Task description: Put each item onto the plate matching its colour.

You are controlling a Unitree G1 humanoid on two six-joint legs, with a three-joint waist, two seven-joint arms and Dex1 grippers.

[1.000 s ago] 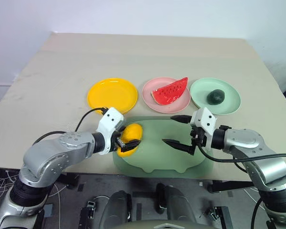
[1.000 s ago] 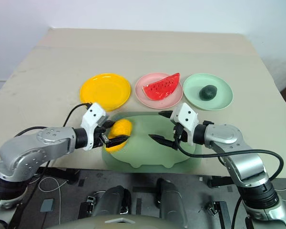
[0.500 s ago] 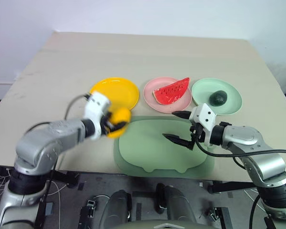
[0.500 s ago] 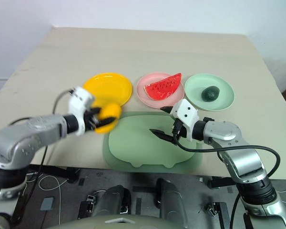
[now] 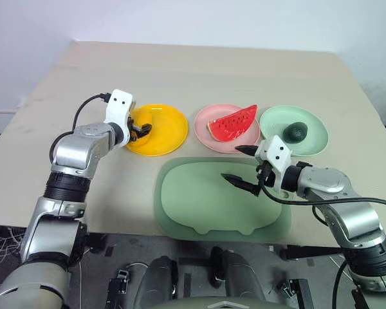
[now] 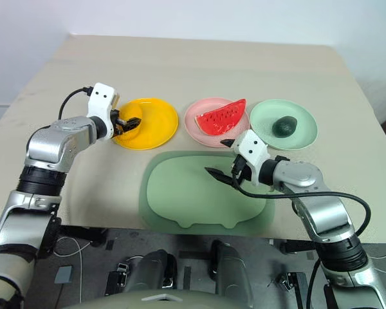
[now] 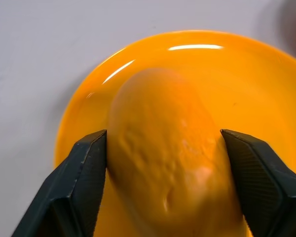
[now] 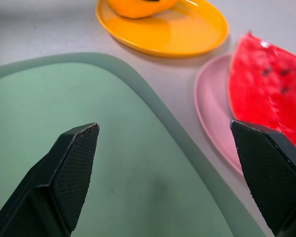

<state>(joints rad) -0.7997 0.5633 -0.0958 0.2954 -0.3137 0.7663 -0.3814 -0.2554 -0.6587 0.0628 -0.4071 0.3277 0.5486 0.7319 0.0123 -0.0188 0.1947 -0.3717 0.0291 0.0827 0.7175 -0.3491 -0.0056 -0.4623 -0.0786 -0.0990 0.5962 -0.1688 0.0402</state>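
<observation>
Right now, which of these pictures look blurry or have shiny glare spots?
Left wrist view: white glare streaks on the yellow plate, and the mango is soft and blurred up close. Right wrist view: the watermelon is slightly out of focus. Both eye views look evenly lit and sharp.

Watermelon wedge [image 6: 222, 116] lies on pink plate [image 6: 199, 130].

Light was bright and even, from overhead, leaving only soft, short shadows under the 3 plates. A white glare streak sat on the yellow plate [image 7: 197, 48] rim. The mango [image 7: 167, 163] looked soft, out of focus, so close to the lens.
</observation>
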